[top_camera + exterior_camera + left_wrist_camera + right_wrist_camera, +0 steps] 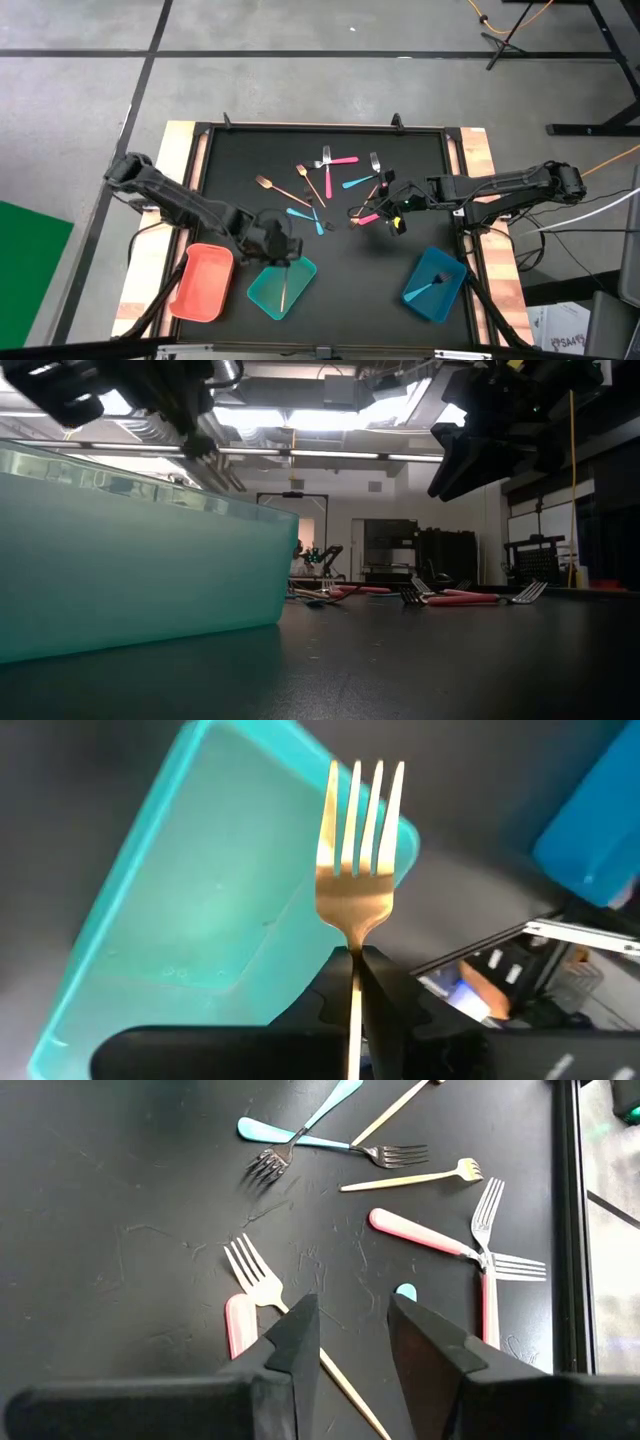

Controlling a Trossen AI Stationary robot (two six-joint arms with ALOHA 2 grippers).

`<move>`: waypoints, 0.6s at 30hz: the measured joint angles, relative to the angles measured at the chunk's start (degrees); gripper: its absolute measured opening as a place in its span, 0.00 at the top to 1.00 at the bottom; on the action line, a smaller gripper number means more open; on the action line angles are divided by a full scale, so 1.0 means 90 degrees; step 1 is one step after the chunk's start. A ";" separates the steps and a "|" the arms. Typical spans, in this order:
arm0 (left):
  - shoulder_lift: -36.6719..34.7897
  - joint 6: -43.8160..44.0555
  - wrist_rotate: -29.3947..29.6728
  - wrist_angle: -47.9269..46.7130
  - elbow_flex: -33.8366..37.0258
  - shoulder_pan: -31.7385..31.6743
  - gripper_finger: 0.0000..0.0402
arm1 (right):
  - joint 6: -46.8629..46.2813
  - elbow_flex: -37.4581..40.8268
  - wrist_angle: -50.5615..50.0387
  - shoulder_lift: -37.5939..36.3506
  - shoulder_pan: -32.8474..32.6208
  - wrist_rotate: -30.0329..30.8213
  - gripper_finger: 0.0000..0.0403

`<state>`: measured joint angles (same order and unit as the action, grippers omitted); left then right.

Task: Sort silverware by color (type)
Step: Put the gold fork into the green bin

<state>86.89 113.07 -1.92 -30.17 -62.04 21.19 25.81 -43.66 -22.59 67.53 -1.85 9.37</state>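
My left gripper (277, 247) hovers over the teal tray (268, 292) and is shut on a gold fork (358, 850), whose tines point away from the fingers. My right gripper (352, 1342) is open above the right part of the silverware scatter (325, 190). Below its fingers lie a gold fork (255, 1275), a pink handle (238, 1325) and the tip of a light-blue handle (404, 1292). Pink-handled, light-blue-handled and gold forks lie flat on the black mat. A light-blue-handled piece (432, 286) lies in the blue tray (447, 298). My left gripper pinches the gold fork between its two fingers by the handle, just behind the neck (354, 965). The fingers lie along the fork. Its head sticks out past the fingertips over the teal tray (200, 910); the rest of the handle can be seen running back between the fingers.
A red tray (203, 283) sits left of the teal one, and the blue tray sits near the right front corner. The mat's wooden border (180, 150) frames the work area. In the low view the teal tray's wall (130, 560) fills the left side.
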 joint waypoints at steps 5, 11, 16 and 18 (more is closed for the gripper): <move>0.0519 0.0064 -0.0422 0.0146 0.0000 0.0070 0.99 | -0.0001 0.0000 0.0000 0.0000 0.0000 0.0000 0.72; 0.0916 0.0052 -0.0681 0.0145 0.0000 0.0024 0.99 | -0.0001 0.0000 0.0000 0.0000 0.0000 0.0000 0.72; 0.1014 0.0045 -0.0687 0.0102 0.0002 -0.0035 0.99 | -0.0001 0.0000 0.0000 0.0000 0.0002 0.0000 0.72; 0.1033 0.0045 -0.0682 0.0066 0.0003 -0.0049 0.99 | -0.0001 0.0000 -0.0002 0.0000 0.0000 0.0000 0.72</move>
<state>96.18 113.47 -8.05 -29.57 -62.02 20.75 25.80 -43.66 -22.61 67.53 -1.85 9.37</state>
